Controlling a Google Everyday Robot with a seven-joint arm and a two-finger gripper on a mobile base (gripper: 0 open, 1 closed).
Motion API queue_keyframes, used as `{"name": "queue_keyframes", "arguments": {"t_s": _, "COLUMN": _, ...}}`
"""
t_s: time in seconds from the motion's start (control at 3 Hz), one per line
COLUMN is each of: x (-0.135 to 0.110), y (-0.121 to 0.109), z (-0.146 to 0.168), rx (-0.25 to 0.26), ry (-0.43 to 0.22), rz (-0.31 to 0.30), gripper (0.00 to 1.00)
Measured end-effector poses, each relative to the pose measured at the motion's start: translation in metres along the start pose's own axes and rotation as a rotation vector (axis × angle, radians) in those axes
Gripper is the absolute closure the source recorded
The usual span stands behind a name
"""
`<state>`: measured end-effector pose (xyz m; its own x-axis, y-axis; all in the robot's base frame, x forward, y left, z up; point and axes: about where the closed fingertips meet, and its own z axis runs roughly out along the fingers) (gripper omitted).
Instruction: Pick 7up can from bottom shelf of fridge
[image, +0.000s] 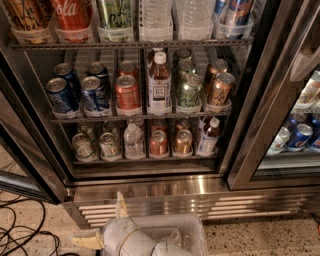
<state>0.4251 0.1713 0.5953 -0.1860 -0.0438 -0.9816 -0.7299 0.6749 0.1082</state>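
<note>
The fridge (200, 192) stands open in front of me. On its bottom shelf (145, 160), two pale silvery cans with green markings stand in the two left lanes; the 7up can (108, 145) is one and its twin (82, 147) is beside it. My gripper (103, 223) is low at the frame's bottom, below the steel base grille and well short of the shelf. Its cream fingers are spread apart, one pointing up (120, 204) and one pointing left (87, 242). It holds nothing.
On the bottom shelf, a small water bottle (133, 141), two copper-orange cans (159, 142) and a tea bottle (207, 137) stand to the right. The shelf above holds blue, red and green cans. Black cables (22, 235) lie on the floor at left. A dark door frame (252, 100) stands at right.
</note>
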Motion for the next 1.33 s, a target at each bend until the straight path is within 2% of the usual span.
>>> {"name": "queue_keyframes", "arguments": {"t_s": 0.33, "x": 0.009, "y": 0.011, "z": 0.006, "rx": -0.006, "ry": -0.001, "rz": 0.012, "gripper": 0.0}}
{"name": "queue_keyframes", "arguments": {"t_s": 0.67, "x": 0.012, "y": 0.007, "z": 0.017, "rx": 0.038, "ry": -0.023, "rz": 0.002, "gripper": 0.0}}
{"name": "queue_keyframes", "arguments": {"t_s": 1.0, "x": 0.012, "y": 0.007, "z": 0.017, "rx": 0.038, "ry": -0.023, "rz": 0.002, "gripper": 0.0}}
{"name": "queue_keyframes", "arguments": {"t_s": 1.33, "x": 0.012, "y": 0.007, "z": 0.017, "rx": 0.038, "ry": -0.023, "rz": 0.002, "gripper": 0.19}}
